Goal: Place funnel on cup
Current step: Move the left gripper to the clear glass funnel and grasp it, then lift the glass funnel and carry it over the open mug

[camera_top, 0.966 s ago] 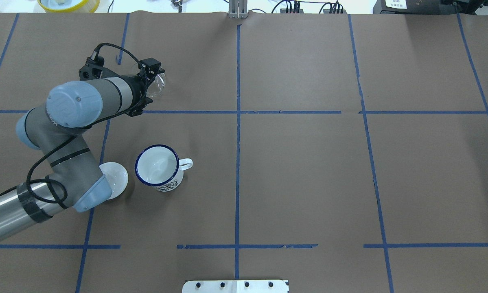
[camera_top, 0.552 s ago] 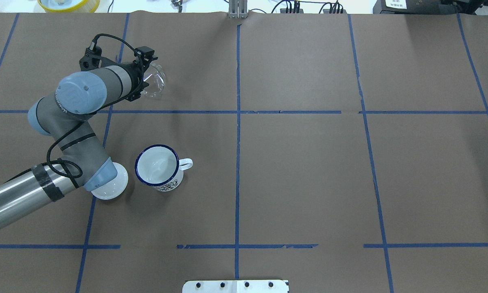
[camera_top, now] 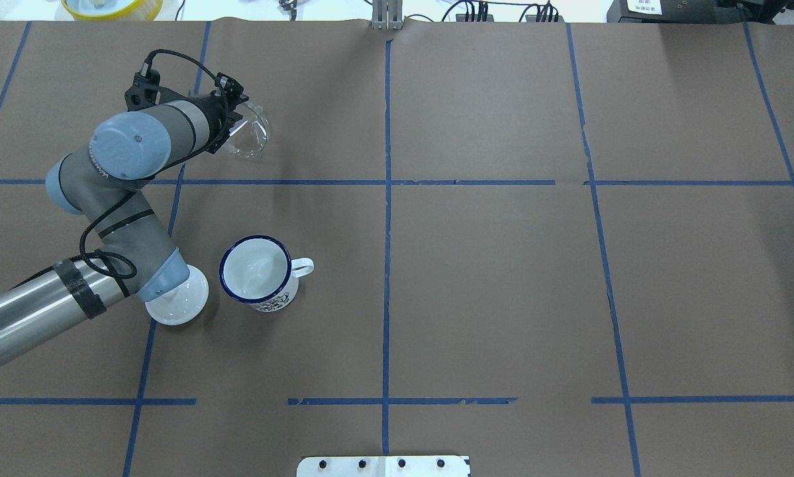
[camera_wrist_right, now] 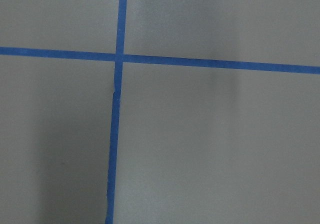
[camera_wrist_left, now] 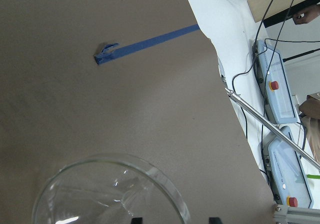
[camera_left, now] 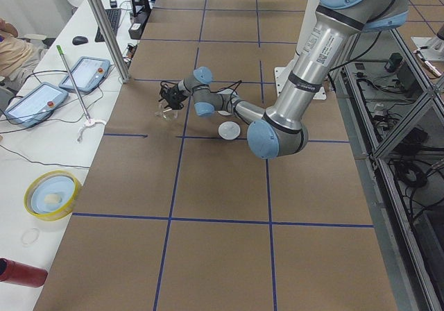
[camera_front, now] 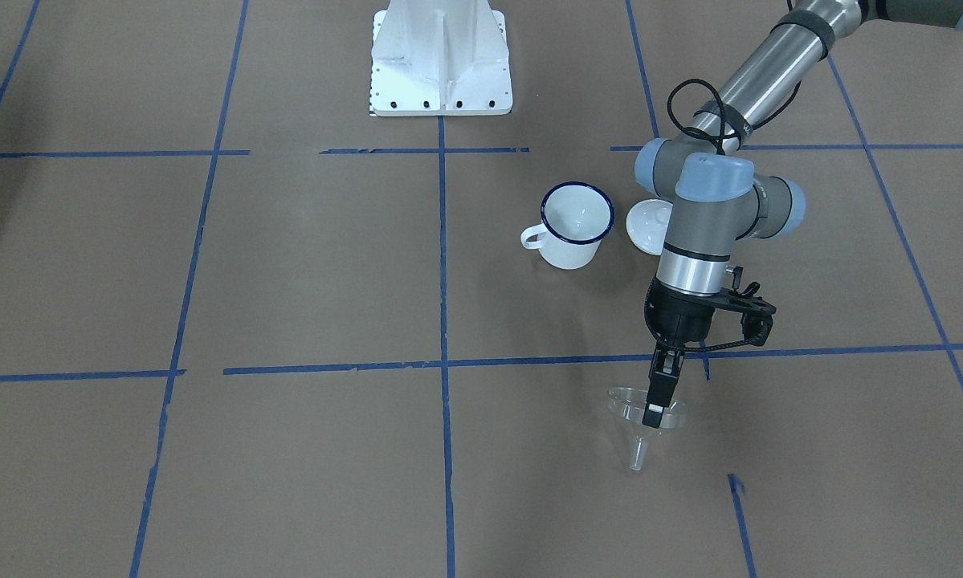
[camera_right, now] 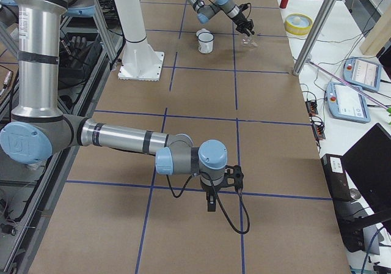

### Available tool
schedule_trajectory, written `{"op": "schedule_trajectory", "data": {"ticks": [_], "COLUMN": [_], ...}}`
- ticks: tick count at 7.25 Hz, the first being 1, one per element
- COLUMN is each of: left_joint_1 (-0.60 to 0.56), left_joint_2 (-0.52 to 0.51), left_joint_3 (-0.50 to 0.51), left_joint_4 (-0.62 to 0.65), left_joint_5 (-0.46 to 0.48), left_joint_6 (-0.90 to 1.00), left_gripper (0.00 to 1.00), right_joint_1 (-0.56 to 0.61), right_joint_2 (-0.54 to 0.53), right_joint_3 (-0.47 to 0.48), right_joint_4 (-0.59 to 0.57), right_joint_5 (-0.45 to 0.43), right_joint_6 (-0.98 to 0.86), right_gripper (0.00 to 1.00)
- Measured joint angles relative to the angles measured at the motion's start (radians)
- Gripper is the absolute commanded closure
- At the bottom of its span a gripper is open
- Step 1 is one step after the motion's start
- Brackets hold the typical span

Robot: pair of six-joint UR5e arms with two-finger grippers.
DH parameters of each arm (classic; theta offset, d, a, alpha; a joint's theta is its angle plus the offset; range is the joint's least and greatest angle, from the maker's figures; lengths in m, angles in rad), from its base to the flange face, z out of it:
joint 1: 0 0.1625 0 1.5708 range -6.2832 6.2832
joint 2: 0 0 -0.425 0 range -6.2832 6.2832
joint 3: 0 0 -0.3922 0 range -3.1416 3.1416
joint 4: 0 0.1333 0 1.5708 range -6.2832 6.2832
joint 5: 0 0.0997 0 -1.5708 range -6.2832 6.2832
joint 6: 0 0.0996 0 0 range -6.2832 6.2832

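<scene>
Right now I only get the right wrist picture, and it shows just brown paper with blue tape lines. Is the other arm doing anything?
Observer: Yes. The left gripper is closing on the rim of a clear funnel, with the spout pointing down.
Visitor: Where is that supposed to go?
Observer: Onto a white enamel mug. The mug stands upright, well apart from the funnel, and its mouth is open and empty.
Visitor: Is anything next to the mug?
Observer: A round white lid lies right beside it, on the side away from its handle.
</scene>
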Motion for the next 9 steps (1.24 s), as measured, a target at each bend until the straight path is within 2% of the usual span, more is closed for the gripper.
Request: {"op": "schedule_trajectory", "data": {"ticks": [1,2,6,8,9], "left_joint_1": [-0.001,-0.003,-0.015,-0.042,-0.049], "left_joint_2": [-0.004,-0.009,-0.016,-0.02,-0.022], "left_joint_3": [0.011,0.015,0.005,-0.102,-0.187], "left_joint_4": [-0.012,-0.022,-0.048,-0.022,0.038], "left_joint_5": [0.0,0.001,-0.002,-0.062,-0.103], "left_joint_6": [0.0,-0.001,0.009,0.014,0.015], "left_gripper": [0.82,1.0,1.0,1.0,1.0], "right_joint_1": [0.0,0.0,0.0,0.0,0.0], "right_joint_2": [0.0,0.0,0.0,0.0,0.0], "right_joint_3": [0.0,0.0,0.0,0.0,0.0], "right_joint_4": [0.0,0.0,0.0,0.0,0.0], "right_joint_5": [0.0,0.0,0.0,0.0,0.0], "right_joint_6": [0.0,0.0,0.0,0.0,0.0], "right_gripper": [0.0,0.0,0.0,0.0,0.0]}}
